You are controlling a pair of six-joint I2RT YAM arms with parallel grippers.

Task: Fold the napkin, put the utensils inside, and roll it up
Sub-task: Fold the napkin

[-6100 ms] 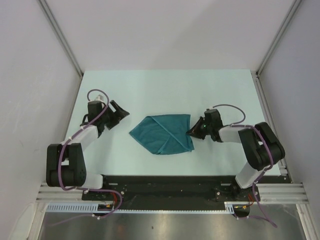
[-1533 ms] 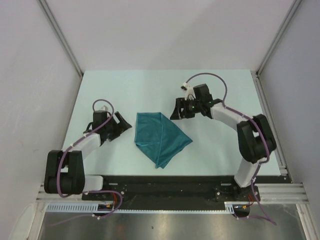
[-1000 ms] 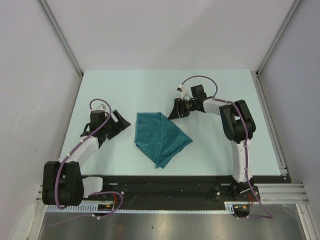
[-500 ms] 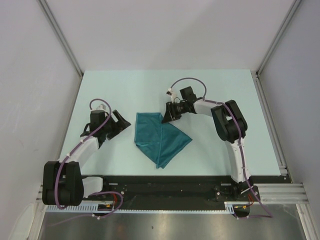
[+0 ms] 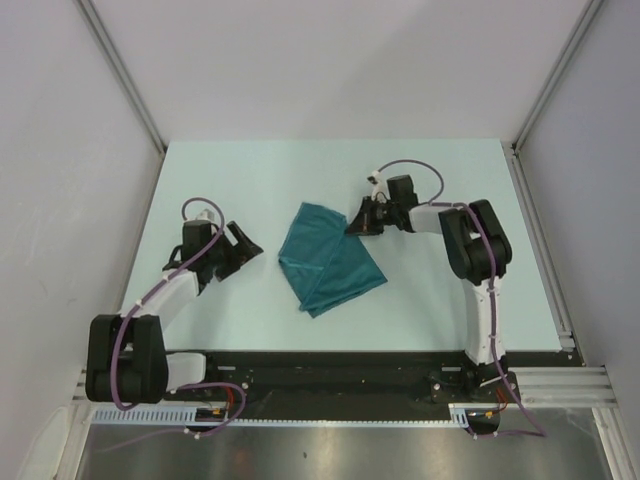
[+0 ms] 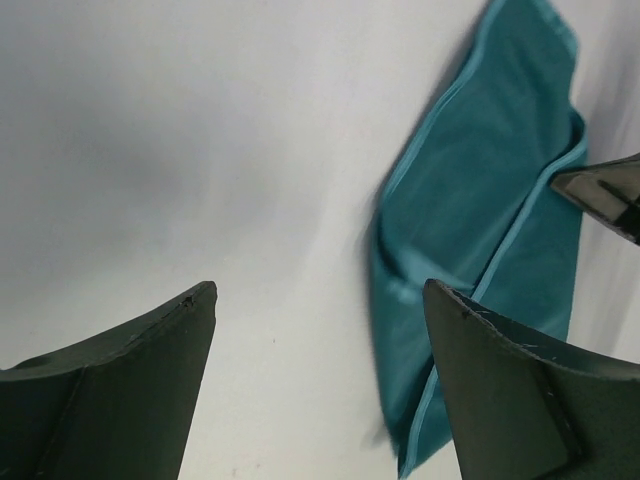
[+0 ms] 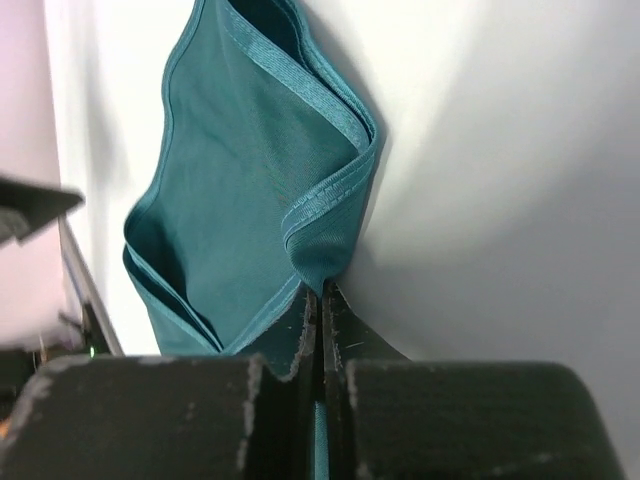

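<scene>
Napkin [image 5: 330,258]: teal, slight sheen, stitched hems, folded into a kite shape, lying mid-desk [image 5: 300,170]; right end effector [image 7: 320,300] pinched tight on its puckered far corner; left end effector [image 5: 246,247] spread wide, empty, beside it.

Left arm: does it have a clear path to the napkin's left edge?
Probably yes. The left gripper is open and faces the napkin, with only bare table between them. The right gripper is shut on the napkin's far corner, on the opposite side, so it shouldn't block.

Overhead and close wrist views — napkin [image 5: 330,262] shared.
</scene>
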